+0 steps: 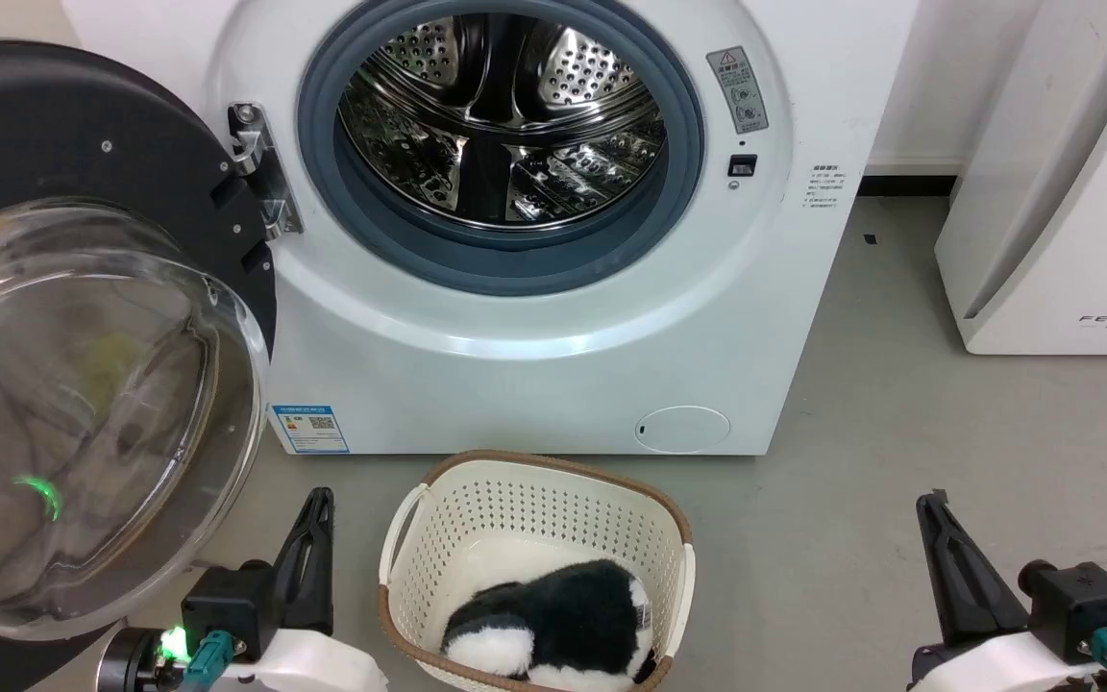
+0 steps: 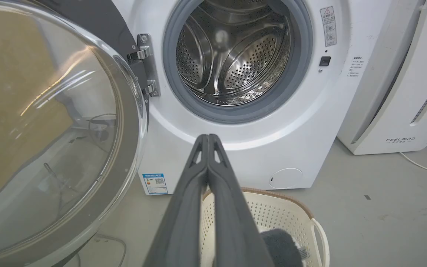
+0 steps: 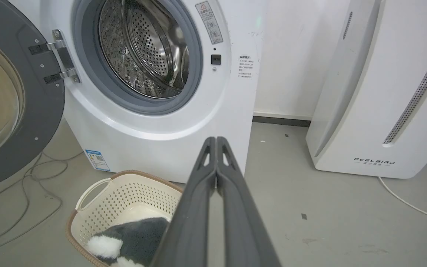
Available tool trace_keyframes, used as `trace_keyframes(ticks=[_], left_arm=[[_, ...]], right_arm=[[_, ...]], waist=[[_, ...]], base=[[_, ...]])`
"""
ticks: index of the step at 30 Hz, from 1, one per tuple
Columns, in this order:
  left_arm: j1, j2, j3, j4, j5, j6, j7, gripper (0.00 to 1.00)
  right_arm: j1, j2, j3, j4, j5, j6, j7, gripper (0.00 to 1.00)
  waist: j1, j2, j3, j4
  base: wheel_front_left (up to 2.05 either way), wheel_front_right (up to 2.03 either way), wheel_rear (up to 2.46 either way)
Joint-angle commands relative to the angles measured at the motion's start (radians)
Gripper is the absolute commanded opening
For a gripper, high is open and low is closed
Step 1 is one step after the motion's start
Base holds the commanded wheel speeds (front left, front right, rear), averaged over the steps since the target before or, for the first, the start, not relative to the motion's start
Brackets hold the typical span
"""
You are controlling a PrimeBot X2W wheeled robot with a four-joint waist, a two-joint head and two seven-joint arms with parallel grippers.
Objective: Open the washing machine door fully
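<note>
The white washing machine [image 1: 534,375] [image 2: 250,155] [image 3: 154,148] faces me with its steel drum [image 1: 501,115] exposed inside the grey-blue rubber ring. The washing machine door [image 1: 83,336] [image 2: 50,122] [image 3: 9,100] stands swung wide to the left on its metal hinge [image 1: 260,168], its clear domed glass turned toward me. My left gripper [image 1: 315,509] [image 2: 208,138] is shut and empty, low at the lower left, just right of the door's glass and apart from it. At the lower right, my right gripper [image 1: 928,509] [image 3: 216,140] is shut and empty, well away from the machine.
A cream perforated basket [image 1: 438,519] [image 2: 291,215] [image 3: 124,193] holding a black-and-white plush toy [image 1: 553,615] sits on the grey floor in front of the machine, between my grippers. The white FEELBIRD appliance [image 1: 1063,211] [image 3: 380,92] stands at the right. Cables [image 3: 24,193] lie under the door.
</note>
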State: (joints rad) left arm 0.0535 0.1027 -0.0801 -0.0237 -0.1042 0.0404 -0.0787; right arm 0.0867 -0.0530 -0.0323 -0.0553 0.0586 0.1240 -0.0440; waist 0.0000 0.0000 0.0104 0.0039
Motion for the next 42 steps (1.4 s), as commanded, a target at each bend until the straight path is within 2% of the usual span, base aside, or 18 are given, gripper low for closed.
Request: trace_keyframes(ticks=[1, 42], left_arm=[[-0.021, -0.007, 0.007, 0.004, 0.013, -0.006, 0.006, 0.00], [-0.043, -0.037, 0.055, 0.017, 0.074, -0.029, 0.054, 0.00]], right_arm=[[-0.020, 0.001, 0.003, 0.005, -0.013, 0.003, 0.005, 0.00], [-0.064, 0.002, 0.022, 0.038, -0.043, 0.006, 0.031, 0.00]], waist=[[0.0000, 0.0000, 0.000, 0.000], [0.0000, 0.0000, -0.007, -0.003]], base=[[0.00, 0.00, 0.00], [0.00, 0.00, 0.00]])
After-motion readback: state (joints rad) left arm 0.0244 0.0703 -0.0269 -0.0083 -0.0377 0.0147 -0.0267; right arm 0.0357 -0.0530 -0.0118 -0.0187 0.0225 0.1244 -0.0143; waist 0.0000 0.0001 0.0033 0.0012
